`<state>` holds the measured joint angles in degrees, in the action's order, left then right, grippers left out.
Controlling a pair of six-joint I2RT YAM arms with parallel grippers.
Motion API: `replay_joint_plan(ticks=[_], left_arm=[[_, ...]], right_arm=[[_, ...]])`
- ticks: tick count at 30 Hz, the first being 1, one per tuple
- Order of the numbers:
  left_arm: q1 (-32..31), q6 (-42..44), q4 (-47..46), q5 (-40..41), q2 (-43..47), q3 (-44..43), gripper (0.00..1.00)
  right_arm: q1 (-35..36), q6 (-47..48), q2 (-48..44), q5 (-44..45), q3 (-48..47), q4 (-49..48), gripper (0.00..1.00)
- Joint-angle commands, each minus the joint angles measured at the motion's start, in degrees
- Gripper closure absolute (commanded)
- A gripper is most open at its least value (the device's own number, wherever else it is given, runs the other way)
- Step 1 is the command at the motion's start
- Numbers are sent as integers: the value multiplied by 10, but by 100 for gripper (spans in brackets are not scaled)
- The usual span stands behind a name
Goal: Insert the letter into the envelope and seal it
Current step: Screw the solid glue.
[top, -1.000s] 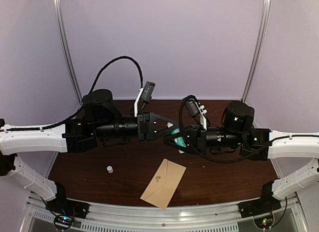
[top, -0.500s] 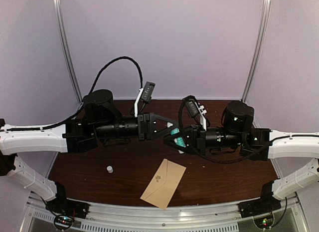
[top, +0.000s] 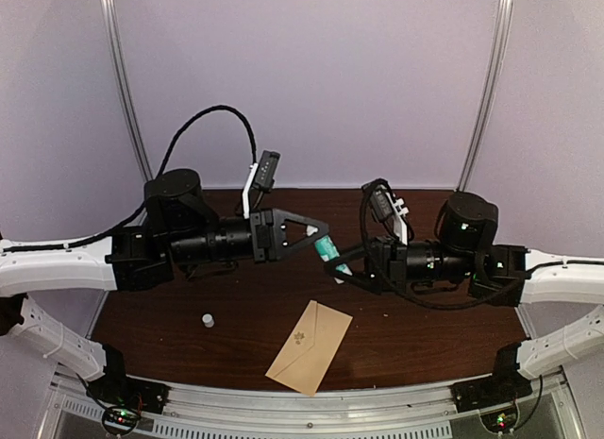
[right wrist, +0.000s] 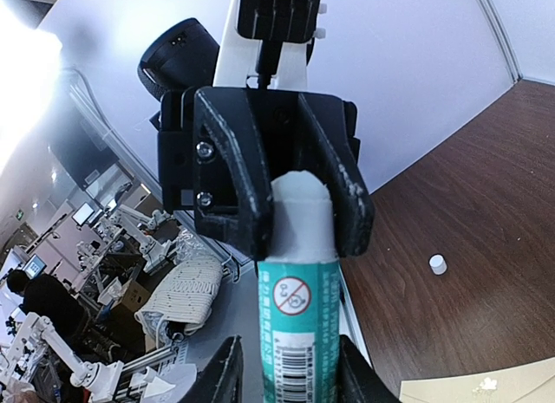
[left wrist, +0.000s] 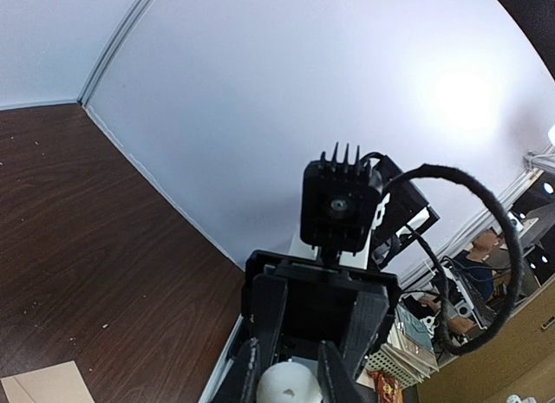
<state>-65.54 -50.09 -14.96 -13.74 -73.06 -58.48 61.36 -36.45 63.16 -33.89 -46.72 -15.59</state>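
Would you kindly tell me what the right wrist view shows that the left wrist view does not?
Only the right wrist view shows the teal printed label of the glue stick, the small white cap lying on the table, and the left claw clamped on the stick's white end. Only the left wrist view shows the stick end-on as a white disc, with the right claw and its camera beyond. Both show the dark wooden table, the pale wall and a corner of the envelope.
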Motion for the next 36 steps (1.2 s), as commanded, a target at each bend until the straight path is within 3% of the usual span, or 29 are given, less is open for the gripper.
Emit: replay_joint_plan(ticks=[1, 5, 9, 11, 14, 17, 24, 29, 36], left_arm=[[4, -2, -7, 14, 9, 4, 94], [5, -1, -6, 15, 8, 2, 94], [4, -2, -4, 17, 9, 4, 93], [4, -2, -5, 19, 10, 7, 80], [4, -3, -12, 14, 8, 9, 45], [5, -3, -21, 1, 4, 8, 33], [4, -9, -44, -28, -13, 3, 36], [4, -12, -55, -31, -16, 5, 53], [3, -23, -75, -48, -30, 7, 60]], right_arm=[[1, -15, -16, -30, 14, -1, 68], [1, -17, -10, -37, 12, 1, 78], [0, -20, -8, -35, 13, -5, 96], [0, -23, -10, -23, 15, -15, 100], [1, -33, -18, 10, 23, -44, 100], [0, -38, -22, 37, 32, -80, 100], [1, -39, -5, 50, 25, -107, 100], [0, -37, -2, 52, 24, -103, 100], [1, -35, -3, 67, 23, -94, 100]])
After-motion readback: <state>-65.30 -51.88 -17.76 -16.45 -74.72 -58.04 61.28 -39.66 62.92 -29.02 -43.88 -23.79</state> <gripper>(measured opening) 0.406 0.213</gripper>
